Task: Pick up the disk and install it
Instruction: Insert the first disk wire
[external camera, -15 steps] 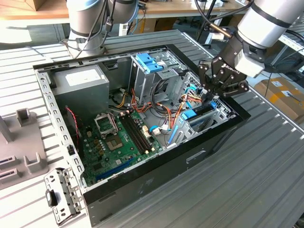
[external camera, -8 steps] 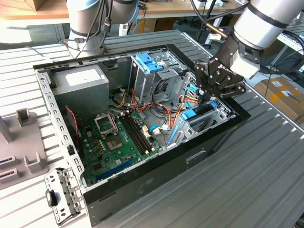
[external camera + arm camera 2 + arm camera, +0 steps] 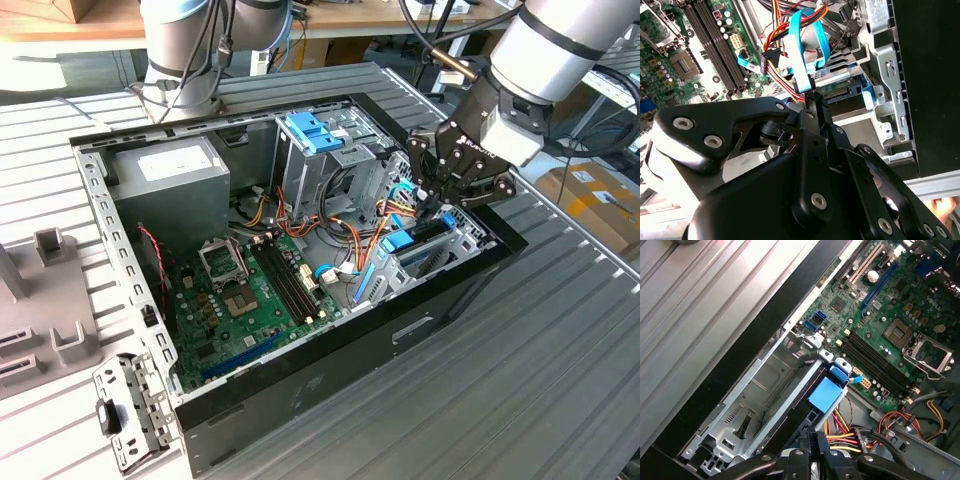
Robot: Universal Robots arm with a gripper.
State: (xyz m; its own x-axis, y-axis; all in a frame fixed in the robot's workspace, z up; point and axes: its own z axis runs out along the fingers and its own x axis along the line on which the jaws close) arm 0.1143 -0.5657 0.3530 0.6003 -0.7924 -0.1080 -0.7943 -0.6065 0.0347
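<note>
Disk (image 3: pixel 420 240), with its light blue carrier bracket, sits down in the metal bay at the front corner of the open computer case (image 3: pixel 330 360), at about 3 o'clock from the green motherboard (image 3: pixel 250 290) in the exterior view. Directly above it hangs the pincer (image 3: pixel 432 205), its black fingers (image 3: pixel 812 107) drawn together, tips reaching to the drive's connector edge beside a blue flat cable (image 3: pixel 799 45); whether they actually pinch the disk I cannot tell. In the first wrist view the disk (image 3: pixel 810 405) stands edge-on next to the empty metal drive cage (image 3: pixel 755 400), a blue tab on its end. At 11 o'clock from the pincer stands a blue latch piece (image 3: pixel 315 132). The case rests on a ribbed grey surface (image 3: pixel 560 380).
</note>
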